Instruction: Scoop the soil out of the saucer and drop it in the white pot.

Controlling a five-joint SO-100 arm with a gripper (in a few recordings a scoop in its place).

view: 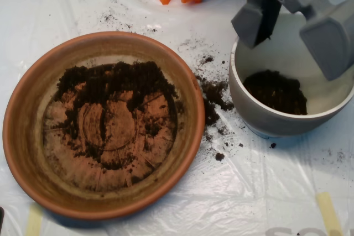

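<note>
A few cut-off grey letters at the bottom edge are unreadable. The wide orange-brown terracotta saucer (pixel 25 136) holds scattered dark crumbly soil (pixel 113 84). Beyond, the grey clamshell tool (pixel 293 23) hangs wide apart over the round greyish-white pot (pixel 260 117) — apparently the drop step; next, back for another scoop.

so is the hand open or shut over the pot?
Open. The hand's two grey shells hang spread apart above the white pot, a clear gap between them; soil lies inside the pot.
</note>
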